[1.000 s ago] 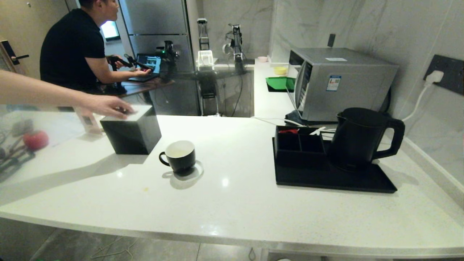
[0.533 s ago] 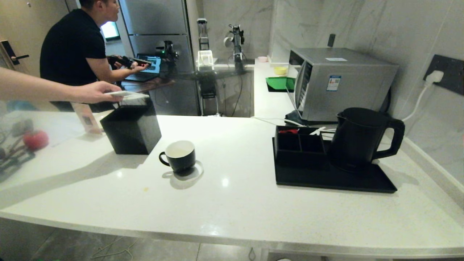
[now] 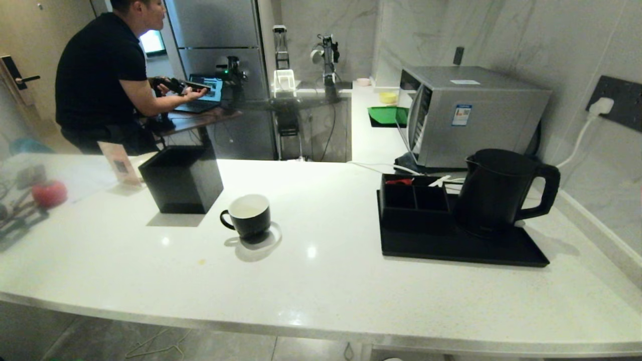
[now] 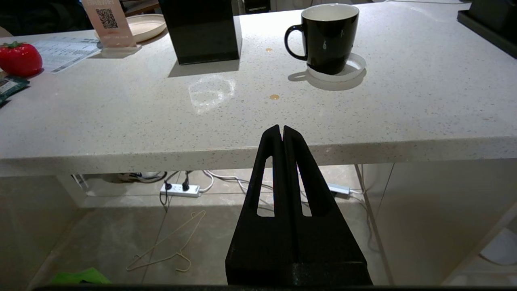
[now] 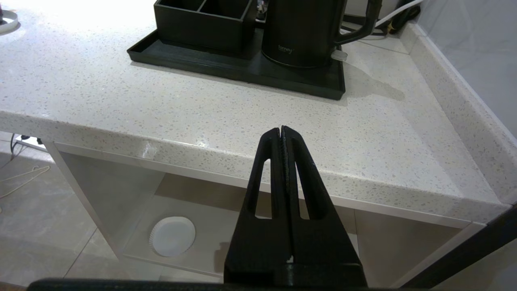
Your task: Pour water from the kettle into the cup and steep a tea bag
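Observation:
The black kettle (image 3: pixel 494 193) (image 5: pixel 301 30) stands on a black tray (image 3: pixel 451 248) at the counter's right, its handle pointing right. Left of centre, the cup (image 3: pixel 247 214) (image 4: pixel 329 36), black outside and white inside, rests on a white coaster with its handle to the left. The tea bag is not in view. My left gripper (image 4: pixel 281 127) is shut and empty, held before the counter's front edge, well short of the cup. My right gripper (image 5: pixel 281 128) is likewise shut and empty at the front edge, short of the tray. Neither arm shows in the head view.
An open-topped black square box (image 3: pixel 181 178) stands behind and left of the cup. A black divided organiser (image 3: pixel 414 198) sits on the tray beside the kettle. A microwave (image 3: pixel 471 113) is behind. A red tomato-like object (image 3: pixel 49 193) and a QR card lie far left. A person (image 3: pixel 100 75) works at the back.
A person's arm that reached over the black box from the left lifted a white lid off it and withdrew out of view; the box is now open. Both grippers stayed still.

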